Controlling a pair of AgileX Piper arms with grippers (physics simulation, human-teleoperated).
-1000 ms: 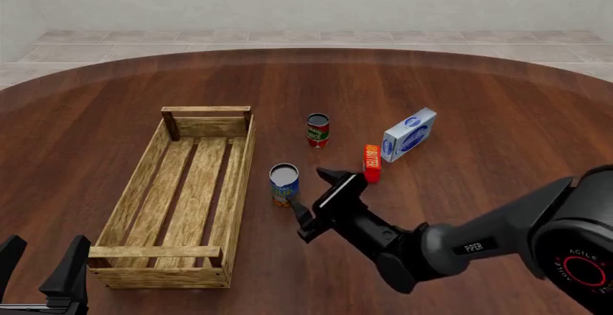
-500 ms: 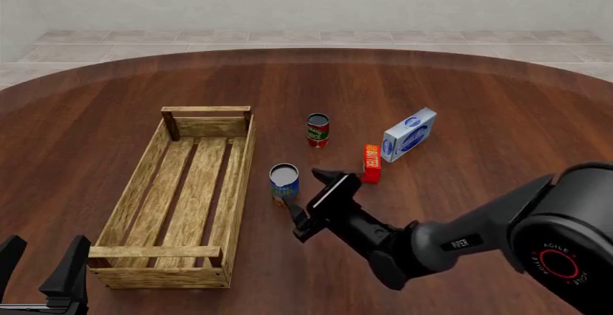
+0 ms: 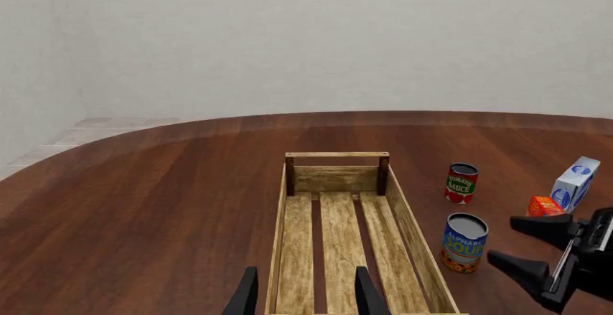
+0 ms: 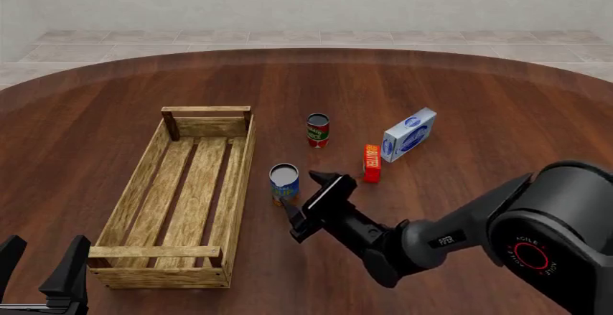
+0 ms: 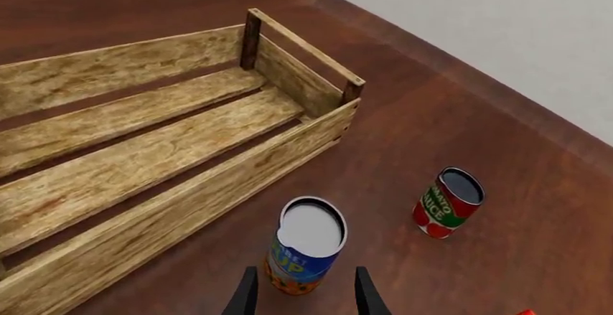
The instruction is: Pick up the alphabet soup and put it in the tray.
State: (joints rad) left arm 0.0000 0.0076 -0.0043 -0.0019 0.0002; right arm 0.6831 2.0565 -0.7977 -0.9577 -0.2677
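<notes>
The alphabet soup (image 4: 283,184) stands upright on the table (image 4: 460,100), just beyond the right gripper (image 4: 304,204) and close beside the long side of the tray (image 4: 160,158). The right wrist view shows what the front view cannot: the can (image 5: 304,255) lines up with the gap between the two fingertips (image 5: 247,293), slightly ahead of them, its pale metal top fully visible and the fingers not touching it. The left wrist view adds a side look, with the can (image 3: 464,242) near the spread black fingers of the right gripper (image 3: 532,247), and the left gripper (image 3: 301,292) pointing down the tray's (image 3: 335,179) length, its fingers apart and empty. In the front view the left gripper (image 4: 43,272) sits low by the tray's near end, well apart from the can.

Compared with a second ago, the right arm has slid toward the can, the gripper now closer to it; the can, the tray and the left arm have not shifted.

The right gripper's jaws stand wide, holding nothing. Past the can stand a red-and-green can (image 4: 318,130), an orange box (image 4: 372,163) and a blue-and-white carton (image 4: 409,134).
</notes>
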